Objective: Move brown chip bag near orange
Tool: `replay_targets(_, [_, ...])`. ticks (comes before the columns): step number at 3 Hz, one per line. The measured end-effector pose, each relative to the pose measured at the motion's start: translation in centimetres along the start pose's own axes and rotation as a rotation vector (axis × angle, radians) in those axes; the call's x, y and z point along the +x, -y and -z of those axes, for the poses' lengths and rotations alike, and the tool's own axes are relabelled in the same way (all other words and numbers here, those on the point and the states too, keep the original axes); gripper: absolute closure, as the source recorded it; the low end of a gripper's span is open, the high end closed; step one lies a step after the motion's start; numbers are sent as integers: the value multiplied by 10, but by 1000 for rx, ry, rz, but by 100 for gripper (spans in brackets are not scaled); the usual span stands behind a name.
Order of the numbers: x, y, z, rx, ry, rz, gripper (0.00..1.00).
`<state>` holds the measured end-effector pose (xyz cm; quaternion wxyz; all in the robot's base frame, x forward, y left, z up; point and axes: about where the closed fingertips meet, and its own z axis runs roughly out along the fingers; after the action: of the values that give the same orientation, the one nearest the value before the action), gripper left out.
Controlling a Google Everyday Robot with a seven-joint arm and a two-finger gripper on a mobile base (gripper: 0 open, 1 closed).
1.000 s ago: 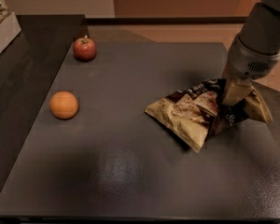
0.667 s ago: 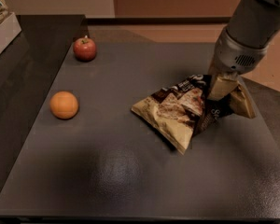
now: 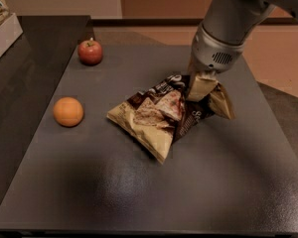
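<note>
The brown chip bag [image 3: 159, 114] hangs crumpled over the dark table, near the middle, its lower end pointing toward the front. My gripper [image 3: 201, 88] comes down from the upper right and is shut on the bag's upper right part, its fingers buried in the folds. The orange [image 3: 68, 111] sits on the table to the left of the bag, a short way off and apart from it.
A red apple [image 3: 90, 52] with a stem stands at the back left of the dark grey table [image 3: 139, 192]. A pale box [image 3: 2, 29] sits at the far left edge. The table's right edge drops off to a tan floor.
My gripper has moved left with the chip bag, carrying it from the table's right side toward the middle, closer to the orange. The fruits have not moved.
</note>
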<state>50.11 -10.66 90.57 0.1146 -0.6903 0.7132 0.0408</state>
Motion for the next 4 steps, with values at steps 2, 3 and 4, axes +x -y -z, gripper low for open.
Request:
replay_targets(2, [-50,1,-11,-15,9,63,84])
replay_targets(3, [-64,1,-19,-23,-2,78,61])
replay_targets(4, [-74,-1,-26,-33,-14,94,38])
